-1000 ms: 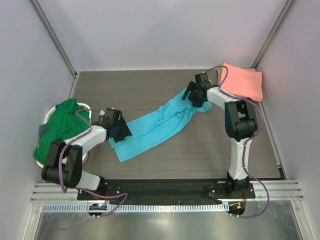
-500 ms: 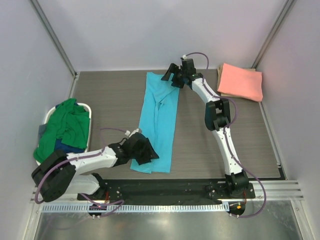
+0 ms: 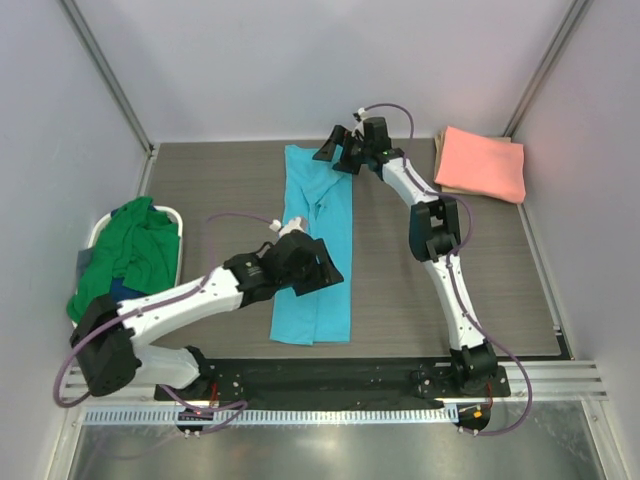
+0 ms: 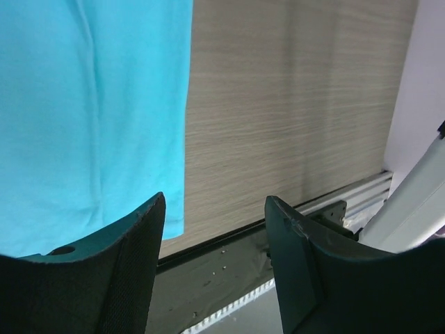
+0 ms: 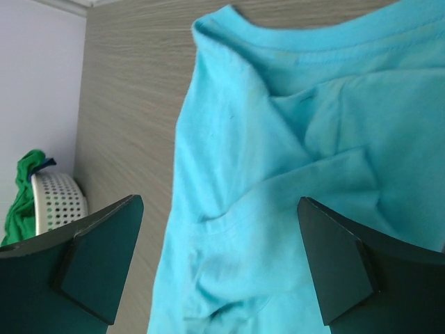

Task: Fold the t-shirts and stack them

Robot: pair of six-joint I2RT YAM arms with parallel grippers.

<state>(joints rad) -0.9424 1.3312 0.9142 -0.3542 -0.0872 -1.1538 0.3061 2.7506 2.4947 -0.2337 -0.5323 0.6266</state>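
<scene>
One sky-blue t-shirt (image 3: pixel 333 215) laid out. Left gripper (image 4: pixel 215 200) held over middle, right gripper (image 5: pixel 219 203) at collar: two, jaws apart, empty. One salmon-pink t-shirt (image 3: pixel 483 163) right, one green t-shirt (image 3: pixel 135 250) left.

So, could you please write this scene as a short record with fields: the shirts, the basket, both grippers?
sky-blue shirt: laid long and narrow on the table, collar at the far end
pink shirt: folded, far right corner
green shirt: heaped on the white basket, left side
left gripper: open, empty, over the sky-blue shirt's near half
right gripper: open, empty, over the collar end
</scene>
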